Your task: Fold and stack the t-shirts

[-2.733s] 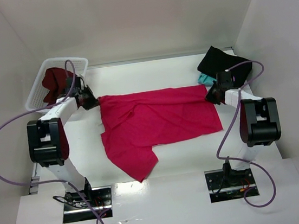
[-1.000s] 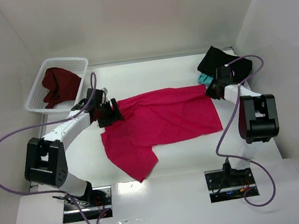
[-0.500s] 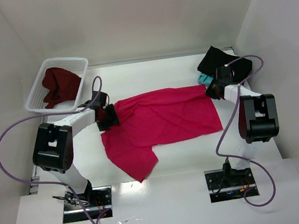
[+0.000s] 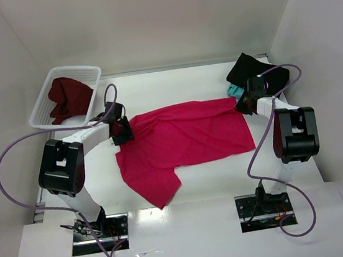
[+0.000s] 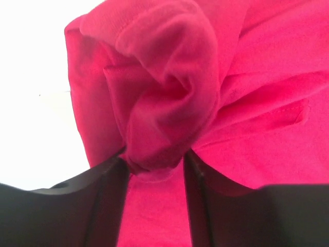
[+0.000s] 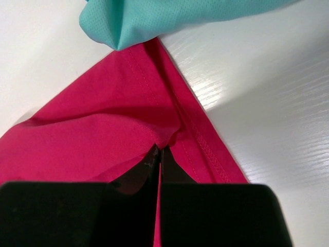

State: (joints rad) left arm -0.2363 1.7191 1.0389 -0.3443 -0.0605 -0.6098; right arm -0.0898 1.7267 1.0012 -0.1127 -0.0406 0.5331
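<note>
The crimson-pink t-shirt point(image 4: 185, 136) is pinned for flattening: one corner pinched in the clamped right gripper point(image 6: 157, 149), a bunched edge straddled by the half-spread left gripper point(image 5: 154, 157) (hold unconfirmed).

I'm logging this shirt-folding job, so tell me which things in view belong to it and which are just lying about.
Part of the job:
crimson-pink shirt, spread on the table
maroon shirt, in the basket
black shirt
teal shirt
white basket

Just lying about:
nothing
</note>
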